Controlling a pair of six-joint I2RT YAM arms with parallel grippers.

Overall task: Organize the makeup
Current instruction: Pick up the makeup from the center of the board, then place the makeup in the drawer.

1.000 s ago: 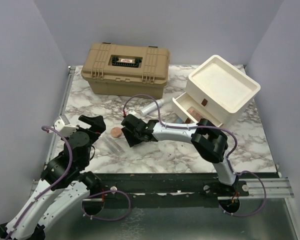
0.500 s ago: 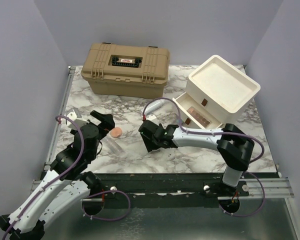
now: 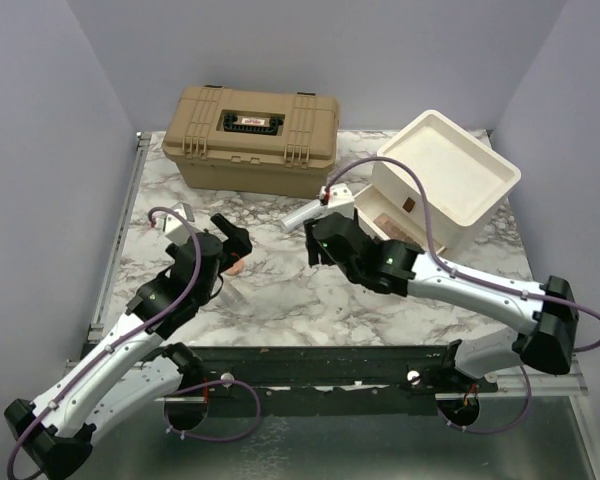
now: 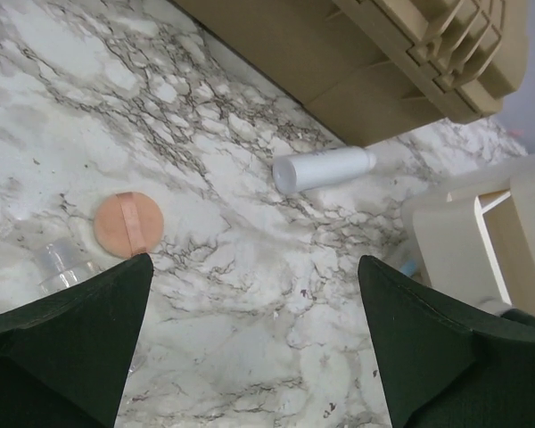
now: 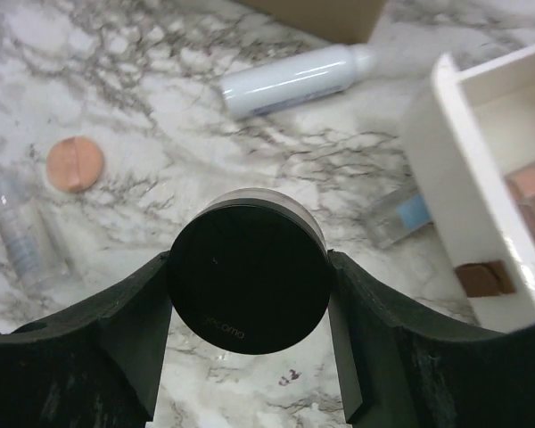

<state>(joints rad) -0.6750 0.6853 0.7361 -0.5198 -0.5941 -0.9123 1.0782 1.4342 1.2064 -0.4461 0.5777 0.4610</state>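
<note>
Marble-patterned table [image 3: 280, 300]; tan latched case [image 3: 250, 135] at eleven o'clock; white drawer box [image 3: 450, 170] at two; white tube [image 4: 325, 169] near centre; peach round puff [image 4: 127, 225] beside clear bottle [image 5: 22, 236] at nine.

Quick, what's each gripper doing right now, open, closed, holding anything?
Left gripper: open, holding nothing.
Right gripper: closed on a black jar.
</note>
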